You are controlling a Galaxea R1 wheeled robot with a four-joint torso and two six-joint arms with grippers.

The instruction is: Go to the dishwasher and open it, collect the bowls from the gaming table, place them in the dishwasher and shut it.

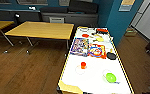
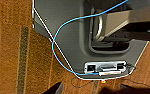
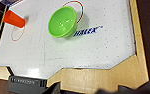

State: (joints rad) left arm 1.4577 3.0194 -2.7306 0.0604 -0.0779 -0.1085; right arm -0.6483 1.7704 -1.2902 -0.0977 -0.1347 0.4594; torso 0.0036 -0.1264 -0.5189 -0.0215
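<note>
So the gaming table (image 1: 96, 75) is sitting right in front of the robot, and the lime green bowl (image 3: 62, 21) is resting on its white surface just ahead of the right pincer, with the orange cup (image 3: 14, 19) off to one side. Farther along, a black bowl (image 1: 111, 56) is lying by the board-game sheets (image 1: 79, 45). Both pincers are released, not clenched.

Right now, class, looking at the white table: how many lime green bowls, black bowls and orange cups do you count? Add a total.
Lime green bowl: 1
Black bowl: 1
Orange cup: 1
Total: 3
</note>
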